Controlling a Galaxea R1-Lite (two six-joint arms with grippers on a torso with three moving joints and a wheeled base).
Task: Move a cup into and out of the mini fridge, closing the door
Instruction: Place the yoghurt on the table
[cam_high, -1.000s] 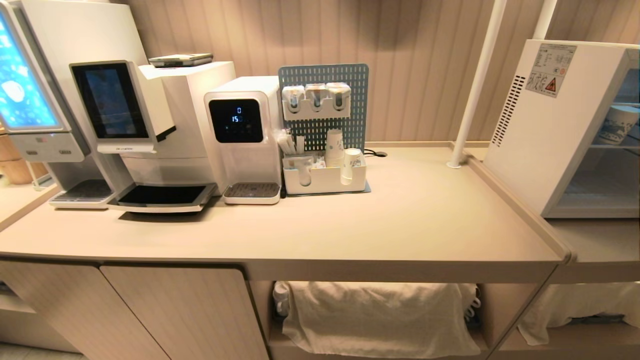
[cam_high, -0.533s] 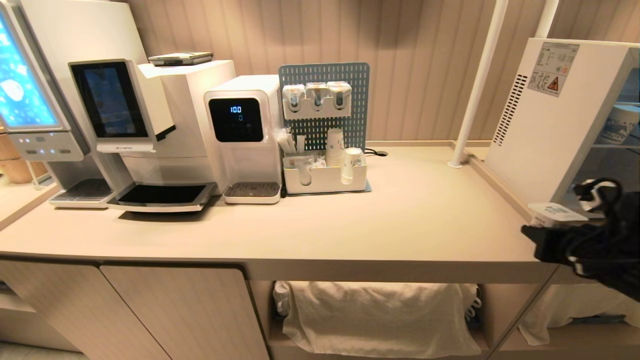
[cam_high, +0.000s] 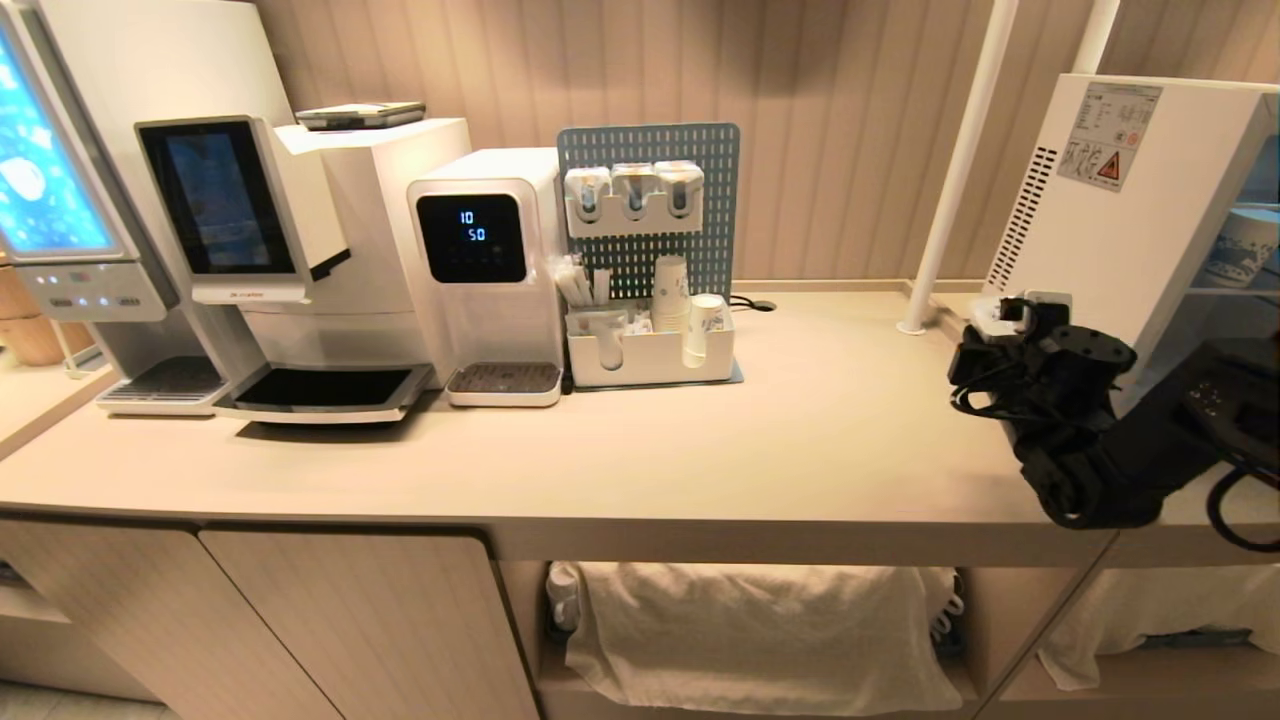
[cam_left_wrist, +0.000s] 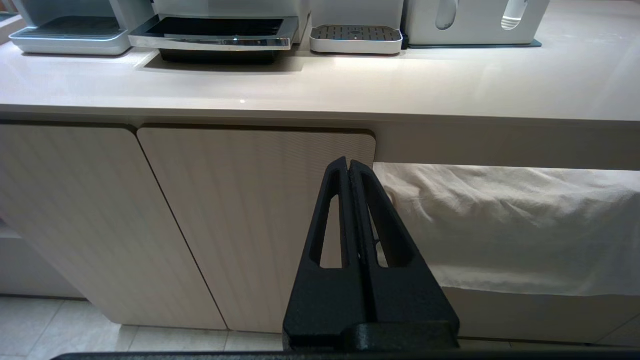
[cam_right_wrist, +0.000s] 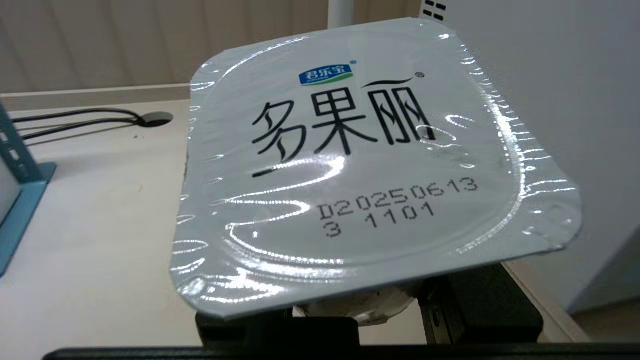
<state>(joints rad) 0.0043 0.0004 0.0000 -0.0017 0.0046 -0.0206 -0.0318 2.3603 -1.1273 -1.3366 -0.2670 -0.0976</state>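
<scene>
Mini fridge (cam_high: 1110, 210): stands at the right end of the counter (cam_high: 800, 450), its white side panel toward the camera, a warning sticker near the top. Interior partly visible at the right edge of the head view; a squat white paper cup with blue pattern (cam_high: 1240, 248) stands on an upper wire shelf. Door not identifiable in any view.

White organiser tray (cam_high: 650, 355): sits before a blue pegboard (cam_high: 650, 150), near the counter's back edge. It holds stacked patterned paper cups (cam_high: 670, 292), one inverted cup (cam_high: 703, 325) and sachets or sticks too small to identify. Three small white holders hang on the pegboard; contents not readable.

Cup (cam_right_wrist: 370, 165): a squat tub sealed with a flat foil lid bearing printed characters and a date code. It is held upright in the right gripper (cam_high: 1010, 318), above the right part of the counter, just beside the fridge's side panel and outside the fridge. In the head view only a white corner shows beyond the black wrist.

Right gripper: fingers part-way spread and pinching the tub's body below the lid rim, one black finger visible on either side in the right wrist view. The arm enters from the right edge, bent, wrist pointing away from the robot toward the back wall.

Left gripper (cam_left_wrist: 349, 167): fingers pressed together, holding nothing, parked low in front of the cabinet door (cam_left_wrist: 250, 225), beside a pale cloth (cam_left_wrist: 500, 225) hanging under the counter
</scene>
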